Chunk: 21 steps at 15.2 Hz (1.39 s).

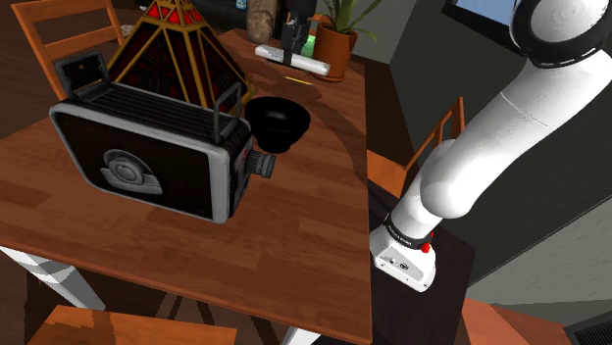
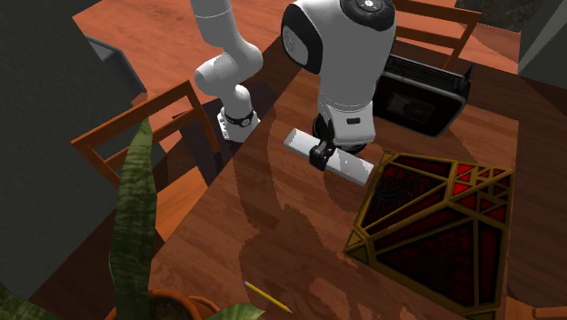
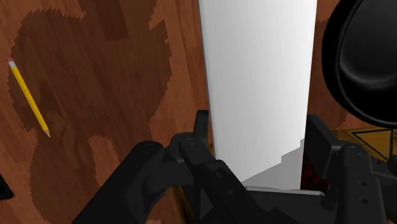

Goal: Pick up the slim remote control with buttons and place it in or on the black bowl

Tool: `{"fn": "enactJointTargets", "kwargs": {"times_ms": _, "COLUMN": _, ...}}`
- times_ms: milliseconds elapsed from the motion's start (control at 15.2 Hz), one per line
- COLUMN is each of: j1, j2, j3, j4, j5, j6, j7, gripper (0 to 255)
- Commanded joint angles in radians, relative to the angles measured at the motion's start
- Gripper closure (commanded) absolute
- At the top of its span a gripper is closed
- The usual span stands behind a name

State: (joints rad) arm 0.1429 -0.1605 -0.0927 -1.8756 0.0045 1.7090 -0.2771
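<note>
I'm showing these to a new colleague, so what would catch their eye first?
Probably the red and gold pyramid and the big black box with a lens, on the wooden table at the shoulder view's left. Then the black gripper clasping a plain white remote, the black bowl close beside it.

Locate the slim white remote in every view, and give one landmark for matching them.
Shoulder view: the white remote sits top centre, beside the potted plant.
Second exterior view: it is at centre, in the gripper.
Wrist view: it runs between the gripper's fingers, the black bowl beside it.
Shared landmark: the yellow pencil lying near it.
</note>
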Motion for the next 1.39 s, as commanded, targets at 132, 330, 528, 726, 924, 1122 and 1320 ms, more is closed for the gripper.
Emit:
{"fn": "enactJointTargets", "kwargs": {"times_ms": 132, "j1": 0.036, "j2": -0.078, "j3": 0.054, "j4": -0.086, "j5": 0.006, "j6": 0.01, "j7": 0.091, "gripper": 255}}
{"fn": "enactJointTargets", "kwargs": {"times_ms": 330, "j1": 0.063, "j2": -0.126, "j3": 0.098, "j4": -0.134, "j5": 0.017, "j6": 0.011, "j7": 0.158, "gripper": 255}}
{"fn": "enactJointTargets", "kwargs": {"times_ms": 528, "j1": 0.09, "j2": -0.166, "j3": 0.143, "j4": -0.172, "j5": 0.032, "j6": 0.01, "j7": 0.226, "gripper": 255}}
{"fn": "enactJointTargets", "kwargs": {"times_ms": 726, "j1": 0.113, "j2": -0.191, "j3": 0.181, "j4": -0.195, "j5": 0.047, "j6": 0.009, "j7": 0.281, "gripper": 255}}
{"fn": "enactJointTargets", "kwargs": {"times_ms": 924, "j1": 0.113, "j2": -0.194, "j3": 0.182, "j4": -0.237, "j5": 0.047, "j6": 0.049, "j7": 0.28, "gripper": 255}}
{"fn": "enactJointTargets", "kwargs": {"times_ms": 1122, "j1": 0.113, "j2": -0.194, "j3": 0.183, "j4": -0.277, "j5": 0.048, "j6": 0.09, "j7": 0.279, "gripper": 255}}
{"fn": "enactJointTargets", "kwargs": {"times_ms": 1320, "j1": 0.114, "j2": -0.192, "j3": 0.184, "j4": -0.316, "j5": 0.049, "j6": 0.13, "j7": 0.279, "gripper": 255}}
